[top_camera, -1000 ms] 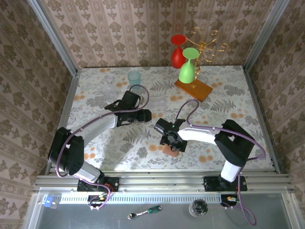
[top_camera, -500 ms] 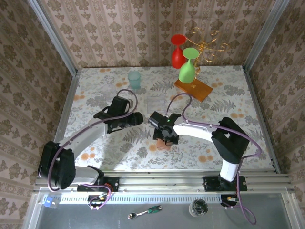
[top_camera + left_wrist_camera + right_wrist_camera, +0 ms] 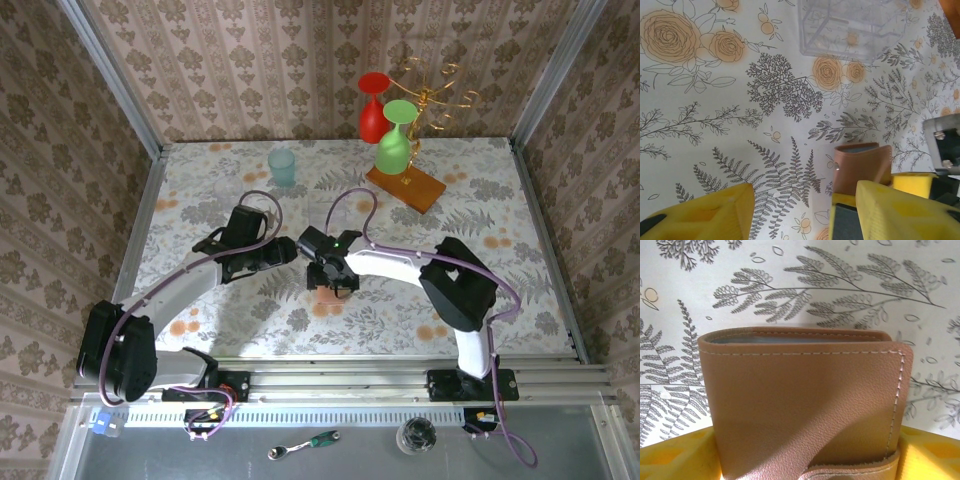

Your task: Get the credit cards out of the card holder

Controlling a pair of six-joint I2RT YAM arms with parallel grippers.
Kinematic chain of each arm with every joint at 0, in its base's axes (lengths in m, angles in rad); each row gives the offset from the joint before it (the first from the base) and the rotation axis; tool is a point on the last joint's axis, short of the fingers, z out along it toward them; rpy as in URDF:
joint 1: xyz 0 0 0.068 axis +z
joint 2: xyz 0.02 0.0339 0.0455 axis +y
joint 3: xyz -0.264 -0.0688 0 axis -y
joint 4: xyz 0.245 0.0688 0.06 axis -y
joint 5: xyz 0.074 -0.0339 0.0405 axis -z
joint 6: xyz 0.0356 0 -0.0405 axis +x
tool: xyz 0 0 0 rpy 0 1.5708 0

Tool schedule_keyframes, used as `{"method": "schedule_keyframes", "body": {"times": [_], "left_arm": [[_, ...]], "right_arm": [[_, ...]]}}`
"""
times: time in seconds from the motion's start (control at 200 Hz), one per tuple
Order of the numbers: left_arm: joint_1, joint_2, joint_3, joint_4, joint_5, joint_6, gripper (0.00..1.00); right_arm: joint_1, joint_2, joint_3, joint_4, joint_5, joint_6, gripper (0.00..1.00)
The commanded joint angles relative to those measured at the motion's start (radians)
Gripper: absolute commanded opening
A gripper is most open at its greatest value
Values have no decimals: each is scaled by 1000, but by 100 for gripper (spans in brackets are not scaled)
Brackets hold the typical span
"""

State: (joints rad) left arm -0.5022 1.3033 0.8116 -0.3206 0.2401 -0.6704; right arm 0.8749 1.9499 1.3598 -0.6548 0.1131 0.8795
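The card holder (image 3: 805,400), a tan-brown leather wallet folded shut with its strap tab at the bottom, stands on edge between my right gripper's yellow fingers (image 3: 675,457). My right gripper (image 3: 325,272) is mostly open around it near the table's middle. A thin grey-blue inner panel shows along its top edge. The credit cards are hidden inside. My left gripper (image 3: 802,200) is open with nothing between its fingers, just left of the card holder (image 3: 862,167) and apart from it. From above, the left gripper (image 3: 280,252) points at the card holder (image 3: 328,297).
A clear plastic box (image 3: 850,25) lies beyond the grippers. At the back stands a teal cup (image 3: 282,166), and a green glass (image 3: 393,145) and a red glass (image 3: 373,115) hang upside down from a gold rack on an orange-brown wooden base (image 3: 405,187). Patterned walls enclose the table.
My right gripper has carried the card holder to the left, closer to the left gripper. The left gripper has shifted slightly left and stays open.
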Motion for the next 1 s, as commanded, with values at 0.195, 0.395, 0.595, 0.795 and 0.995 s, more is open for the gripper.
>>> {"method": "schedule_keyframes", "body": {"times": [0.195,0.395,0.595,0.795,0.995], "left_arm": [[7,38,-35,56,22,-43,57],[5,37,-55,77,33,-56,57],[2,40,-60,85,49,-59,56],[-7,61,-99,173,109,-99,54],[-15,65,-158,291,140,-151,37]], "right_arm": [[-30,38,21,-22,-18,-36,80],[-35,11,-14,16,-48,-46,87],[-35,-72,-35,9,-34,-47,95],[-37,-132,-37,-22,-52,-89,93],[-48,-108,5,-71,-113,-121,80]]}}
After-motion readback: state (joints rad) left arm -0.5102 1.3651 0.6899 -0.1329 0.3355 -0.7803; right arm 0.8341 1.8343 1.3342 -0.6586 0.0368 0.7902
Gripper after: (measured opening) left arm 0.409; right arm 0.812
